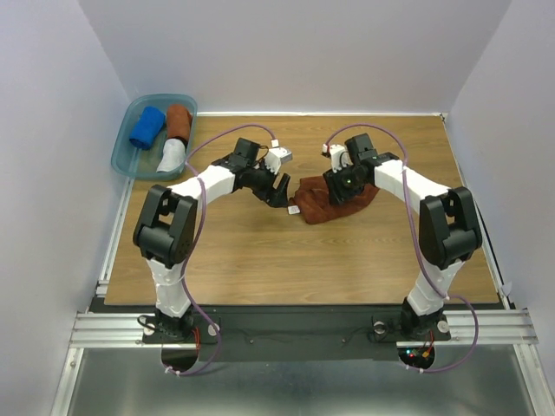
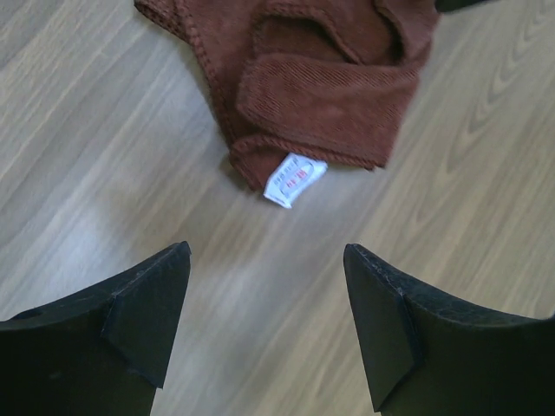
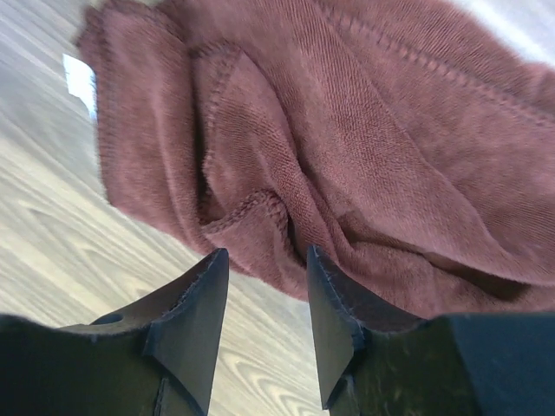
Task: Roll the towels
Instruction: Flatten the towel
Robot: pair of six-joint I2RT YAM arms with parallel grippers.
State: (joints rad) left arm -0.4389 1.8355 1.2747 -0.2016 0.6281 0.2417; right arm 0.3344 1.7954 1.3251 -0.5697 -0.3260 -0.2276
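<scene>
1. Rust-brown terry cloth lies crumpled near the middle of a wooden table (image 1: 260, 260): this is the brown towel (image 1: 325, 206), bunched into loose folds rather than rolled, with a small white care label (image 2: 295, 179) sticking out of its hem on the side nearest the left arm.

2. The left gripper (image 2: 264, 321) hangs over bare wood just beside the label end of the towel. Its two black fingers stand wide apart with nothing between them, and they do not touch the cloth.

3. The right gripper (image 3: 264, 321) is over the towel's other side, tilted down at it. Its fingers are partly parted, with a narrow gap between them. Their tips sit at the edge of a fold, and the wrist view shows cloth in the gap between them, with wood only lower down.

4. At the far left corner of the table sits a translucent blue plastic tub (image 1: 126, 156). Inside it lie three rolled towels side by side: a bright blue roll (image 1: 147, 126), a rust-brown roll (image 1: 178, 121) and a pale grey roll (image 1: 172, 155).

5. Both arms reach inward from the near edge, their grippers close to each other across the towel.
</scene>
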